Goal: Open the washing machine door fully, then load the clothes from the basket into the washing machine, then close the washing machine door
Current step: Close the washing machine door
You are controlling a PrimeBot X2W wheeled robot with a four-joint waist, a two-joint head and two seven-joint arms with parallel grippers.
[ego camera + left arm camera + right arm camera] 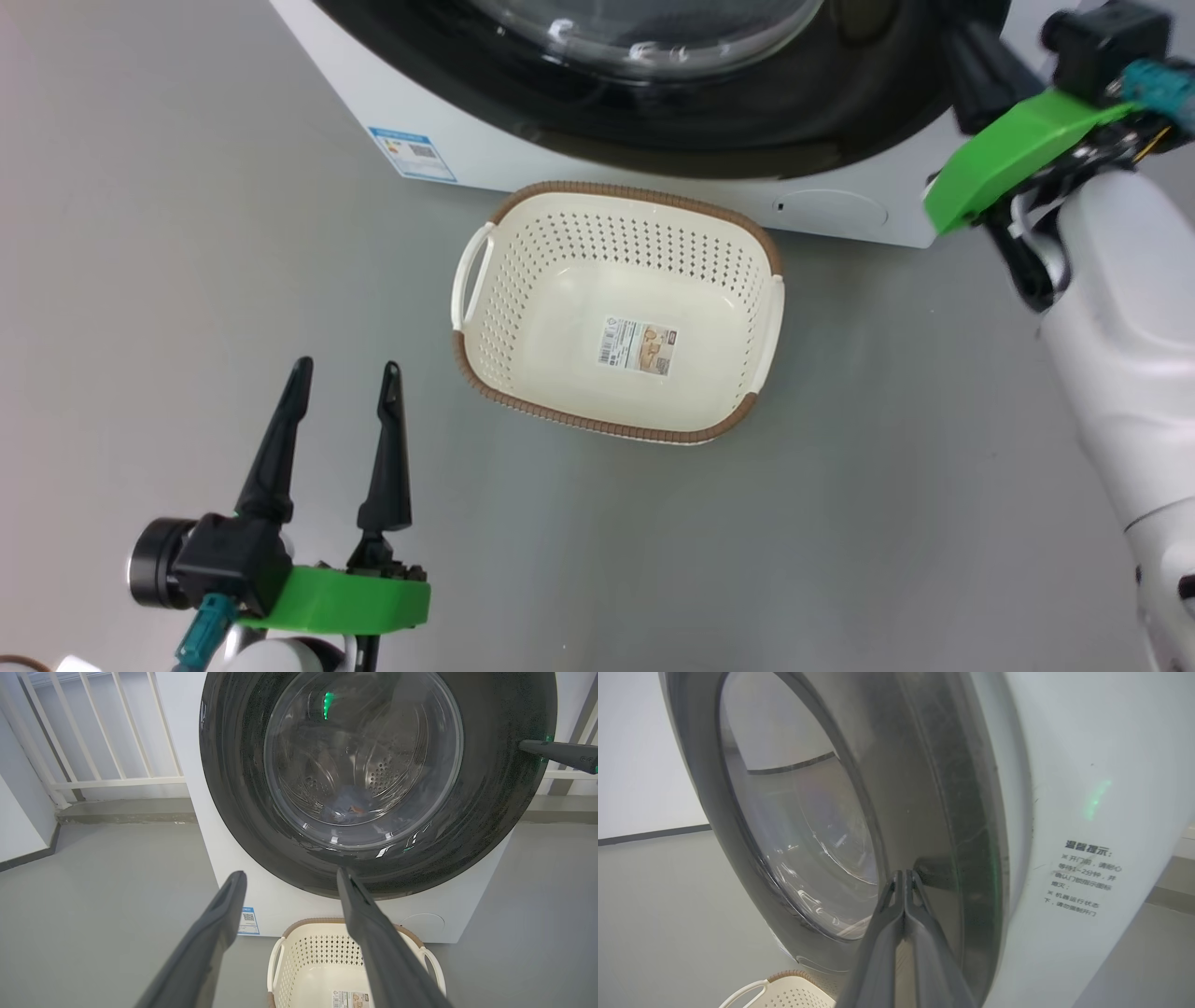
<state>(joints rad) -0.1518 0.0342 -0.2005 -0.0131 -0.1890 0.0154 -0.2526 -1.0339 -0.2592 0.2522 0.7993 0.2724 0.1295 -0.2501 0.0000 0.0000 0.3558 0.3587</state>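
The washing machine door (233,788) lies flat against the front of the white washing machine (560,159) and looks closed. The right gripper (903,873), its fingers pressed together with nothing between them, touches the door's black rim at its right edge. The left gripper (347,364) hangs over the grey floor (187,280) with its fingers spread wide, holding nothing. The basket (644,194) stands empty on the floor just before the machine. Blue clothes (348,807) show through the glass, low in the drum.
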